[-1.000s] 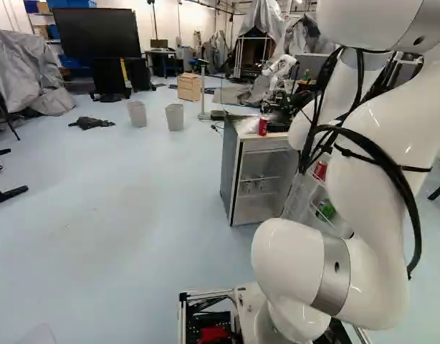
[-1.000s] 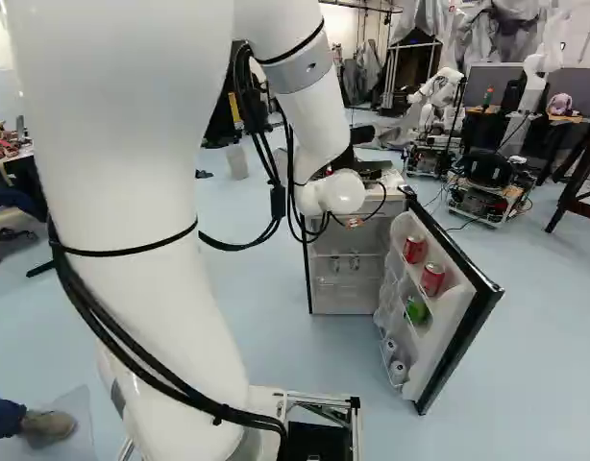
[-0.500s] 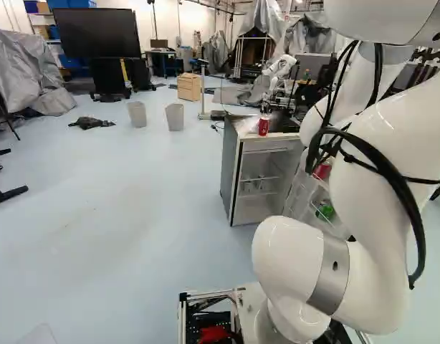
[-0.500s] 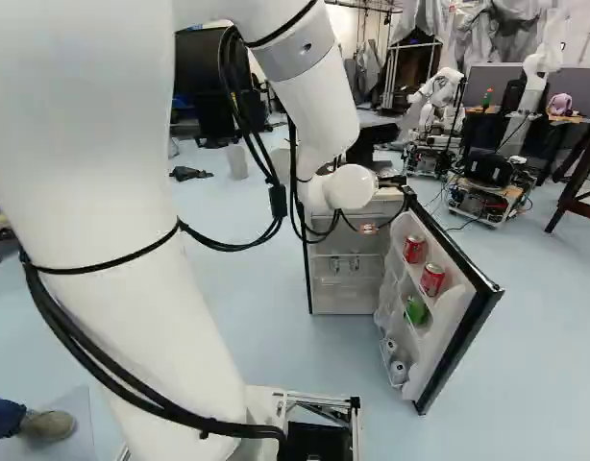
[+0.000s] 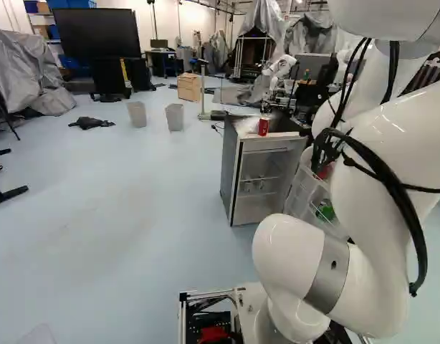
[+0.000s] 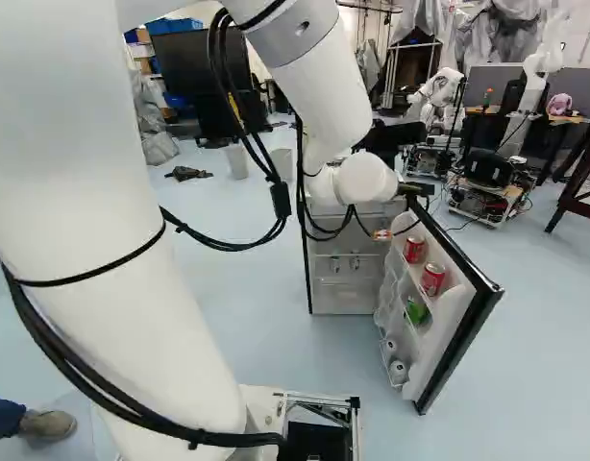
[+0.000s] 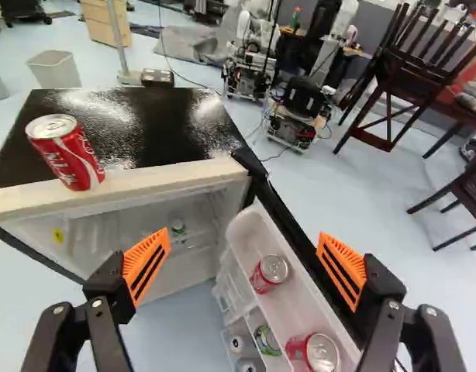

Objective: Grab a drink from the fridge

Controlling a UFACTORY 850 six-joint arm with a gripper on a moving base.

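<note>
Centre the pincer [image 7: 243,235], wide open and empty, over the door's [image 6: 453,322] red can [image 7: 270,273] at twelve o'clock before descending.

The robot's glossy white arm [image 6: 146,327] has rounded joints [image 5: 286,251], silver bands [image 5: 329,276], black cables [image 5: 405,195] and a black end effector [image 6: 423,159] with slotted orange pads [image 7: 142,260]

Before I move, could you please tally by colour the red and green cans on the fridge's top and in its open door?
Red cans: 3
Green can: 1
Total: 4
</note>
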